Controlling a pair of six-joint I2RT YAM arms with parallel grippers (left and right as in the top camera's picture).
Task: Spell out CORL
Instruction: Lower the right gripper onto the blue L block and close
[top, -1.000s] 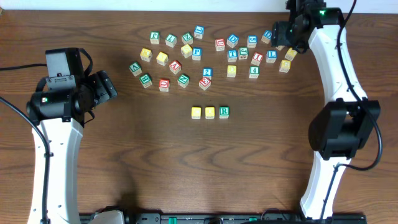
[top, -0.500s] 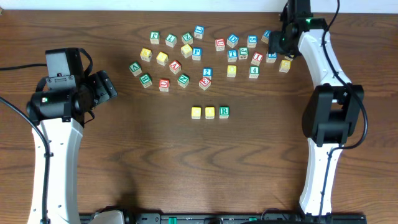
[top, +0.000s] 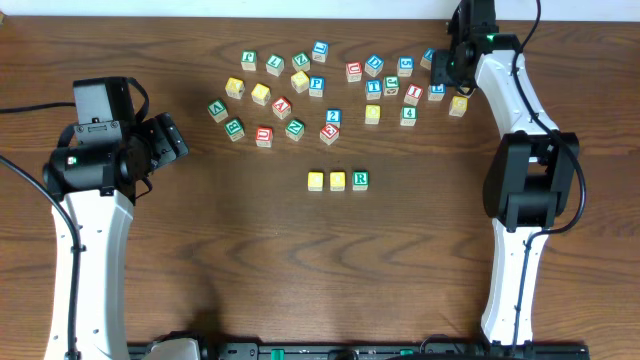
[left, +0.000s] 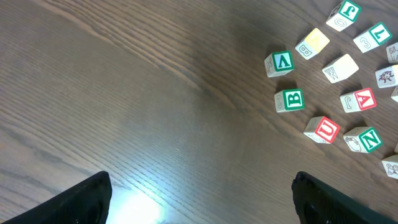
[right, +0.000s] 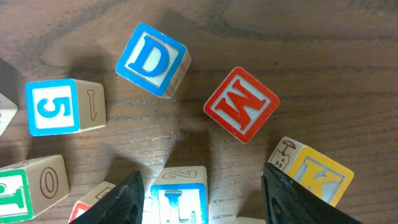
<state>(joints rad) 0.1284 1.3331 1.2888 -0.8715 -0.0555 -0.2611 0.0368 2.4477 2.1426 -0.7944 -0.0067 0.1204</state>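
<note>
Two yellow-topped cubes (top: 316, 180) (top: 338, 180) and a green R cube (top: 360, 179) stand in a row at the table's middle. At the back right, my right gripper (top: 442, 78) partly covers the blue L cube (top: 437, 91). In the right wrist view the L cube (right: 178, 202) sits between that gripper's (right: 205, 202) fingers. The left finger is close beside it and a gap shows on the right side. My left gripper (top: 170, 140) (left: 200, 193) hangs wide open over bare wood at the left, holding nothing.
Several loose letter and number cubes lie scattered across the back of the table. Around the L cube are a blue D (right: 153, 59), a red W (right: 242, 104), a blue 5 (right: 55, 107) and a yellow K (right: 317, 174). Green A (left: 281, 62) and B (left: 290, 100) lie ahead of the left gripper.
The right arm has swung left and settled over the back-right cubes, and its jaws have narrowed around the L cube. The left arm has not moved.
</note>
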